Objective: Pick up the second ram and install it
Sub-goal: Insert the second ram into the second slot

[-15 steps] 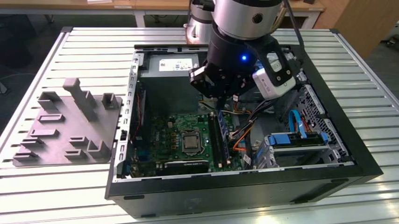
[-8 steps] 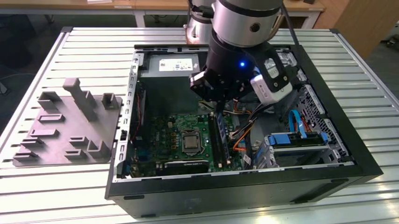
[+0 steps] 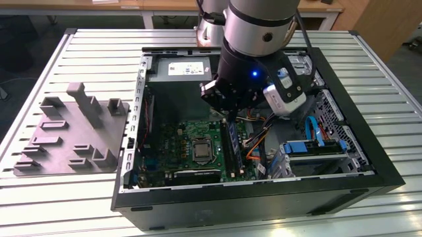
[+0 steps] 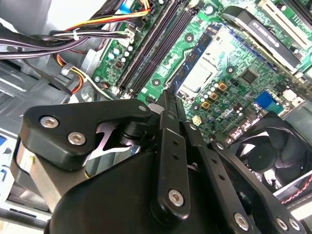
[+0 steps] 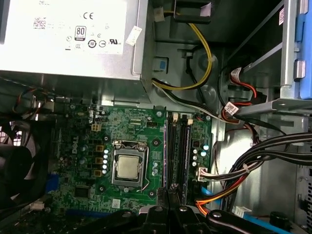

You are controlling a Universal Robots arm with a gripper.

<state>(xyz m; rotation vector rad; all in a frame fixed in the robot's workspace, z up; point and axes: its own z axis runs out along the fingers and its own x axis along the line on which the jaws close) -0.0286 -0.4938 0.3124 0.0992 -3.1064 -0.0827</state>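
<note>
A dark ram stick point(image 3: 232, 148) hangs from my gripper's fingers above the memory slots of the green motherboard point(image 3: 178, 143), inside the open computer case point(image 3: 264, 197). My gripper point(image 3: 231, 114) holds the far end of that stick, fingers drawn together. In the second wrist view the gripper point(image 4: 165, 95) is shut, with the ram stick pinched between its tips, above the long black slots point(image 4: 148, 48). In the first wrist view the gripper point(image 5: 168, 195) sits over one end of the slots point(image 5: 179, 151).
The processor socket point(image 3: 199, 148) lies beside the slots, and the power supply point(image 3: 188, 68) sits at the back of the case. Cable bundles point(image 5: 253, 165) and a blue-latched drive cage point(image 3: 310, 148) crowd the other side. A fan point(image 4: 263, 151) is nearby. A grey slotted fixture point(image 3: 72, 133) stands on the table at the exterior view's left.
</note>
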